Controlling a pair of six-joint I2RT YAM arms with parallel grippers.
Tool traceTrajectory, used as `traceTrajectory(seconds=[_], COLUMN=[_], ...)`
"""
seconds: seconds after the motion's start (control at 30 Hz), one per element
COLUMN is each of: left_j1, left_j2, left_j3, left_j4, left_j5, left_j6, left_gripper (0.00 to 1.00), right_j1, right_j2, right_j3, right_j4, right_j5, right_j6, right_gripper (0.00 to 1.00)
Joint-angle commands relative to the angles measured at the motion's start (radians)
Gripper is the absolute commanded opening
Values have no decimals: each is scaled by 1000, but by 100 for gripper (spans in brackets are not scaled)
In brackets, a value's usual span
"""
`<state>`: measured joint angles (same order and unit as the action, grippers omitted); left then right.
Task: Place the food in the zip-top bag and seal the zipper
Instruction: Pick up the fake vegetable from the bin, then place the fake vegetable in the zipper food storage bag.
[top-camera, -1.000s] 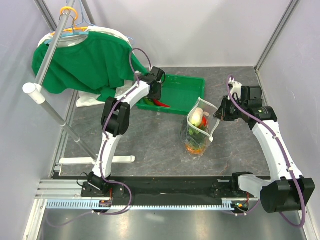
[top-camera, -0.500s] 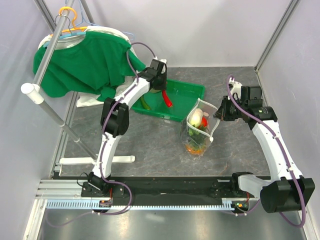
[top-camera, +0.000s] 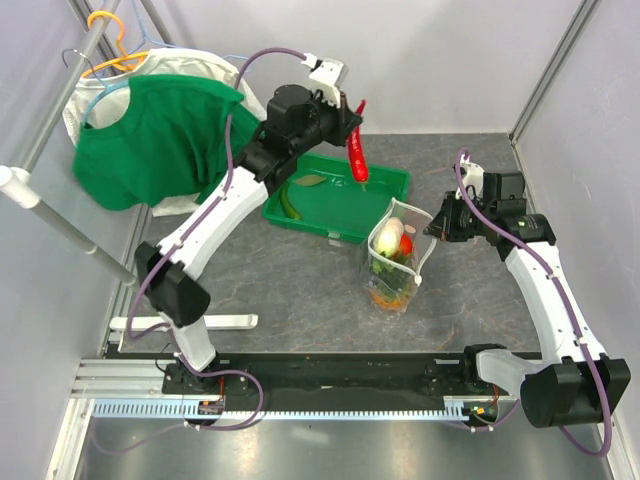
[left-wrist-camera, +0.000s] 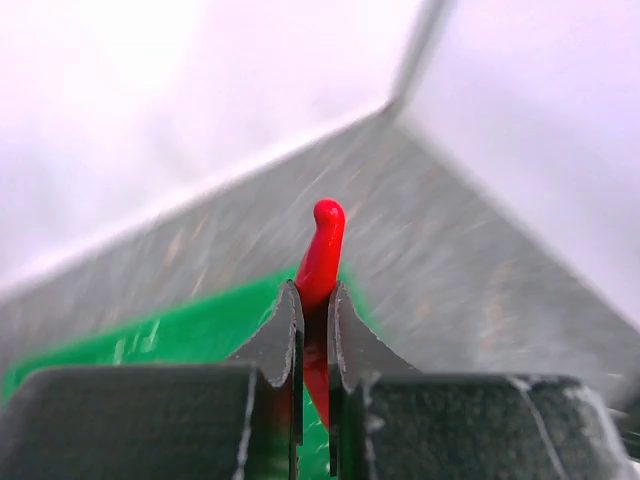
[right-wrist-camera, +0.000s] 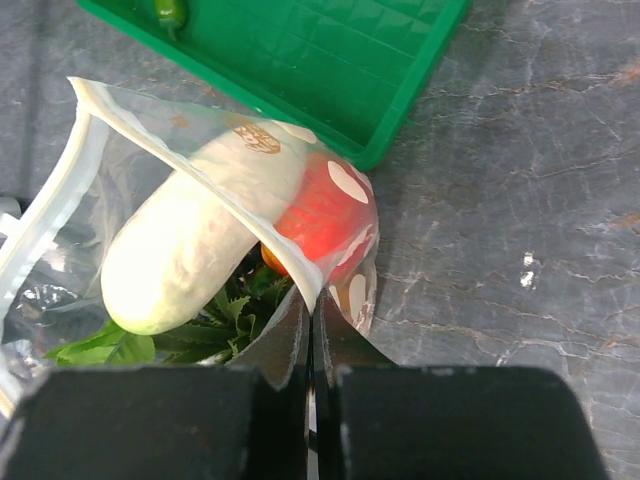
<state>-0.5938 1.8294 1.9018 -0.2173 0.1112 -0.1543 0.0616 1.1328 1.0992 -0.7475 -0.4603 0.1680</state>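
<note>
A red chili (top-camera: 358, 153) hangs in the air above the green tray (top-camera: 390, 180), with my left gripper (top-camera: 350, 128) shut on it; in the left wrist view the chili (left-wrist-camera: 320, 260) pokes out past the fingertips. The zip-top bag (top-camera: 395, 262) stands open on the table with a white oblong vegetable (right-wrist-camera: 190, 235), a red tomato (right-wrist-camera: 320, 215) and green leaves (right-wrist-camera: 215, 325) inside. My right gripper (top-camera: 437, 226) is shut on the bag's rim (right-wrist-camera: 300, 265), the zipper strip, holding the mouth open.
A small green pepper (top-camera: 288, 204) and a brownish piece (top-camera: 309, 181) lie in the tray. A green shirt (top-camera: 160, 140) hangs from a rack (top-camera: 50, 215) at the back left. Grey walls close the back and sides.
My left gripper closed on the chili in the tray and lifted it up and to the right, toward the bag. The right gripper and bag stayed put.
</note>
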Motion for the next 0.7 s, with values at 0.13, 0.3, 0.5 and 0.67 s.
traceTrajectory(seconds=[0.13,0.3,0.5,0.67], left_j1=[-208,-303,-366,-373], left_j2=[-211,-251,-265,-236], left_j3=[-154,-271,-394,-396], left_j4=[148,208,333,358], left_j5=[5,1,-27,-31], left_j6=[324,462,553,539], left_gripper=[2,2,2,2], right_j1=[1,1,1,0], right_j2=[-25,-13,-13,-11], right_j3=[34,28,22,22], right_j4=[53,56,56,57], right_j5=[-46,-31,-31,-34], right_j6=[34,33,30,31], right_gripper=[0,0,0,0])
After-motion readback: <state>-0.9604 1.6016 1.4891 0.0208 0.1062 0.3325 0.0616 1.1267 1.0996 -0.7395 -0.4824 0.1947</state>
